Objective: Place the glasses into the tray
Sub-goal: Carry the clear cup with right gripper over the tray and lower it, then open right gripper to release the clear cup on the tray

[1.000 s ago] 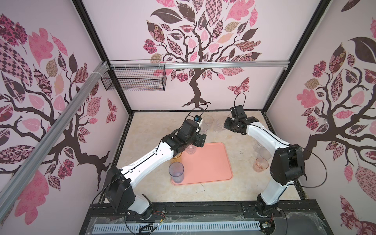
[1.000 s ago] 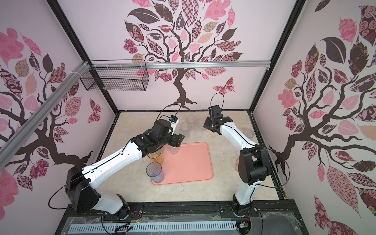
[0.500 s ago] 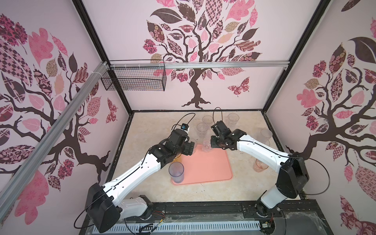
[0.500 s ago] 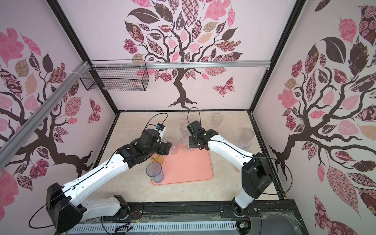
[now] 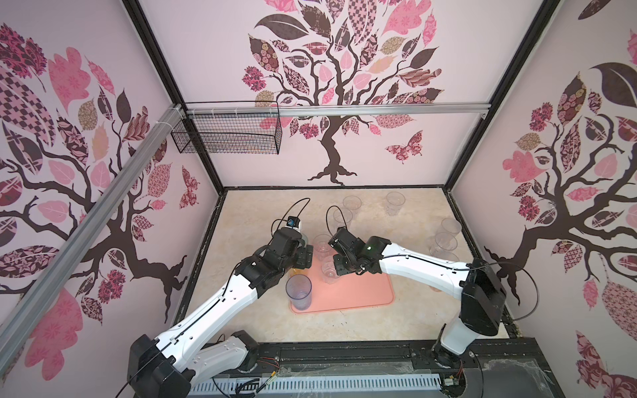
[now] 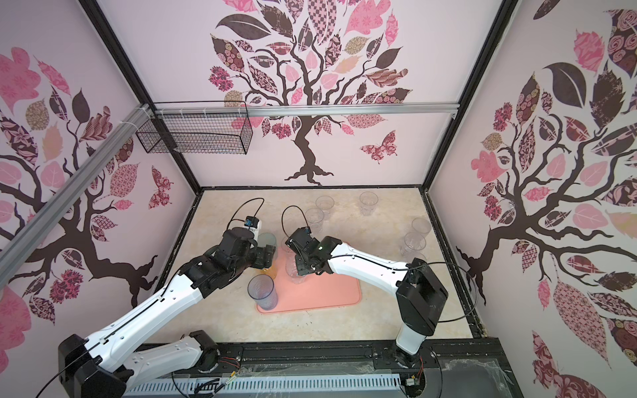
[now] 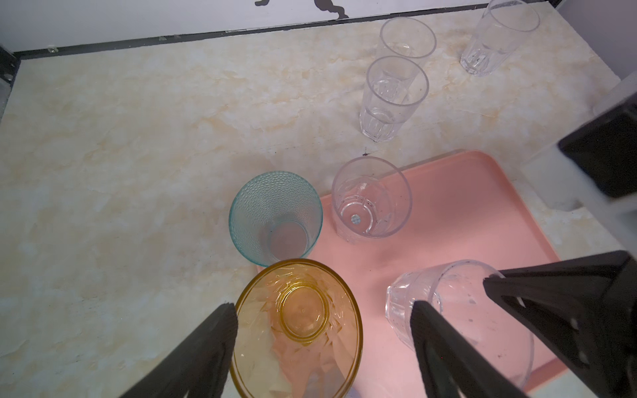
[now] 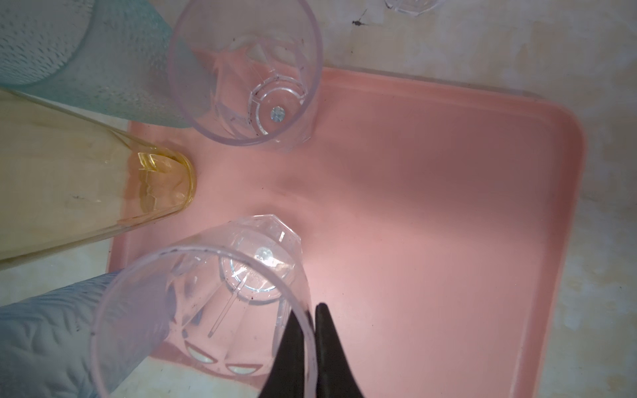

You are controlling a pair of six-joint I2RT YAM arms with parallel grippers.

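Right gripper (image 8: 308,310): clamped on clear tumbler (image 8: 206,310) rim (lower centre), over tray (image 8: 448,206).
Left gripper (image 7: 324,306): I see jaws apart, flanking amber tumbler (image 7: 296,330).

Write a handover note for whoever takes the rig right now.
Right gripper: shut on the rim of a clear glass, tilted over the tray.
Left gripper: open, jaws astride the amber glass, not clamped.
On the tray: amber, blue glass, second clear glass.
Teal glass at its far corner; on or off unclear.
To do: set down the held one, then at least five clear glasses on the table.
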